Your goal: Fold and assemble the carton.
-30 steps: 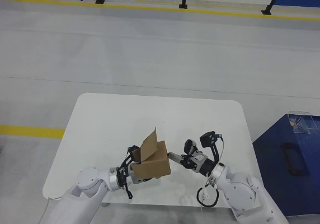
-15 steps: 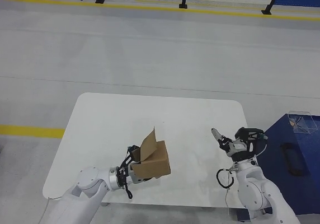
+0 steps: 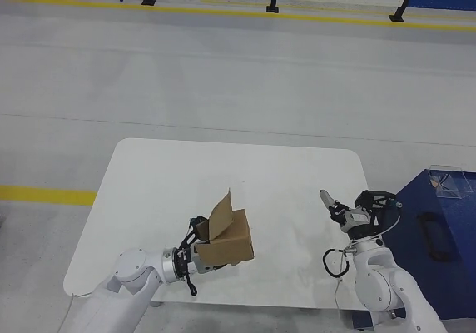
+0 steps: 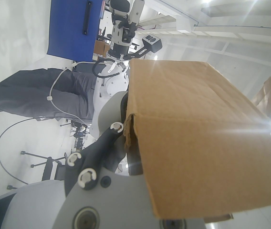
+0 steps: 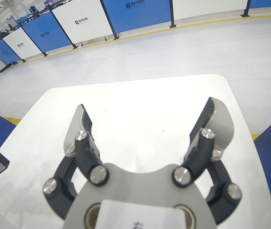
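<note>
Right gripper has withdrawn from the carton to the right edge of the bench, fingers apart and empty. Left gripper stays clamped on the carton near the front edge, one flap raised. The carton lies leftward of the right gripper, so the left arm is nearer.

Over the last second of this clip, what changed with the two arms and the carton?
The right gripper pulled back from the side of the carton and swung out toward the right edge of the table. It now hangs open, holding nothing. Most of that move came in the first half second. The left gripper stayed clamped on the carton, which kept its place and its raised flap.
</note>
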Robot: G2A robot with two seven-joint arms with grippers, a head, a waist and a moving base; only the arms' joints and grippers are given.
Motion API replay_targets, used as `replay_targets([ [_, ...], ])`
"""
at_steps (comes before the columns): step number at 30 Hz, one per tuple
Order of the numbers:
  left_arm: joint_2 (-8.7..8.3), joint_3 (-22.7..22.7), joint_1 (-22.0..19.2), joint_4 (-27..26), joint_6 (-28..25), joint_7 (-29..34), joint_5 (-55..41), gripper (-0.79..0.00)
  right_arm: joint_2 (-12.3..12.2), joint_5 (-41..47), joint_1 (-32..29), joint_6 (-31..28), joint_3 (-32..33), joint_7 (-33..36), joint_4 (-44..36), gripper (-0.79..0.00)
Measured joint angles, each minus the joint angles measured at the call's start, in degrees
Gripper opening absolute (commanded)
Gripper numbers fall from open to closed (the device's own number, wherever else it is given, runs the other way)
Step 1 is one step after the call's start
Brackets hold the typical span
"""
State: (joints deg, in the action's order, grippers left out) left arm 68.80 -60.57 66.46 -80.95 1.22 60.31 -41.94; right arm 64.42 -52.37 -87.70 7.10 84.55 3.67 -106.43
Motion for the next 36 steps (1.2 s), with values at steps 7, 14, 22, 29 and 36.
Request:
replay_targets([
  [7,0.13,3.2,5.4,-17.0,13.8,-18.6,7.9,-0.785,0.0,0.0,0.0,0.0,0.0,0.0,0.0,0.000],
  [14,3.51,9.7,11.6,-33.4,33.6,-57.4,-3.5,-0.785,0.0,0.0,0.0,0.0,0.0,0.0,0.0,0.000],
  [22,10.07,12.6,4.1,-22.6,20.3,-95.2,-36.0,-0.785,0.0,0.0,0.0,0.0,0.0,0.0,0.0,0.000],
  [29,13.35,15.7,-2.4,-11.8,11.3,-112.0,-42.7,-0.785,0.0,0.0,0.0,0.0,0.0,0.0,0.0,0.000],
  [36,16.19,20.3,-5.8,-6.8,7.9,-118.6,-43.7,-0.006,0.0,0.0,0.0,0.0,0.0,0.0,0.0,0.000],
])
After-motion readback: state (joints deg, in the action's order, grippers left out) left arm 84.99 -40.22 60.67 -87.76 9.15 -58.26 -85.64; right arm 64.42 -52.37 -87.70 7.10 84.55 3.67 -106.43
